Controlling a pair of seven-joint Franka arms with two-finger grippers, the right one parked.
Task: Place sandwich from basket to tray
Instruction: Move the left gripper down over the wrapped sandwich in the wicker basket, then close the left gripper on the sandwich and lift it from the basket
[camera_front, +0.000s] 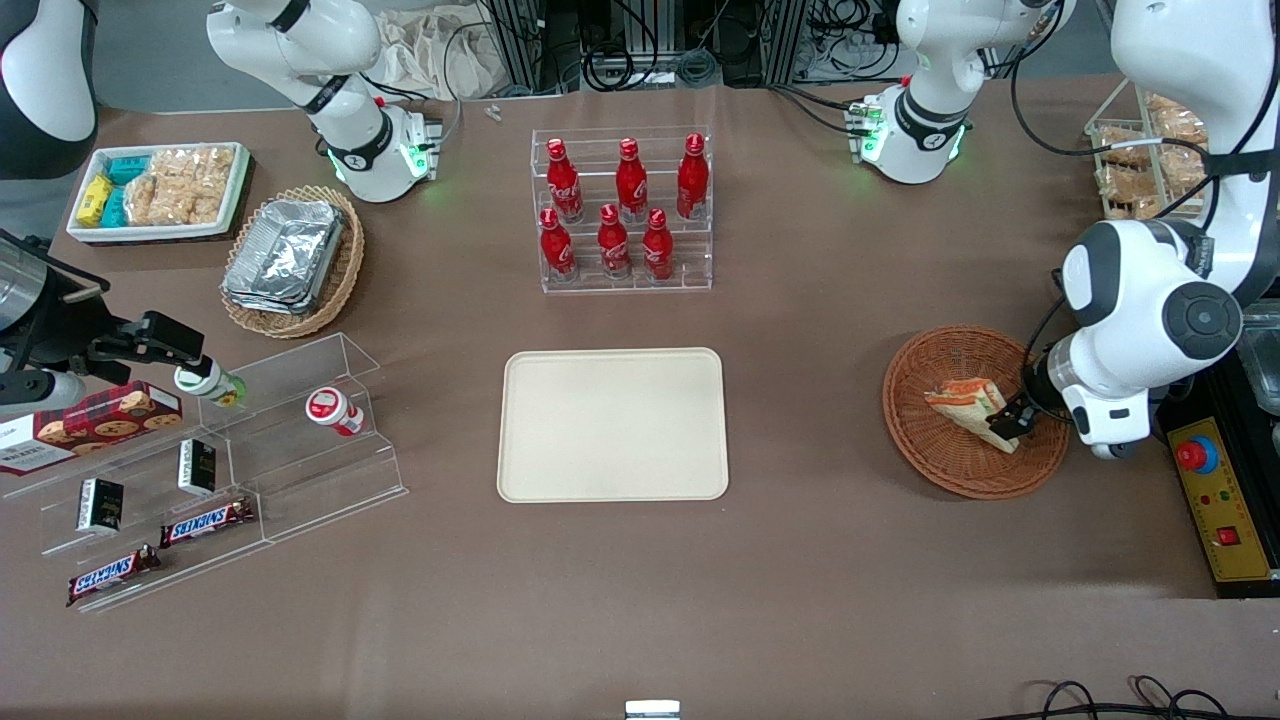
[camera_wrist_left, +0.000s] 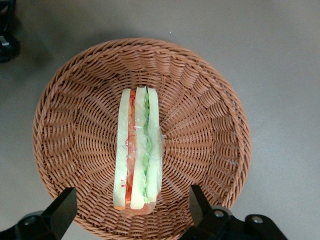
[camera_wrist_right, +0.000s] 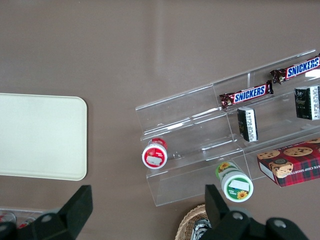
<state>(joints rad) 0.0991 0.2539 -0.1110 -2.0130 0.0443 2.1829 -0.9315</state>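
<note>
Cream tray bare at the table's middle. Toward the working arm's end, sandwich lying in the basket. Gripper poised right over it, fingers spread wide, still well above the wedge, not touching.

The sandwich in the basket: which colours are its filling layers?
Orange-red and green, between pale bread; the sandwich shows best in the left wrist view.

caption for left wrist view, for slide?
Open gripper poised over the wrapped sandwich in the basket.
</note>
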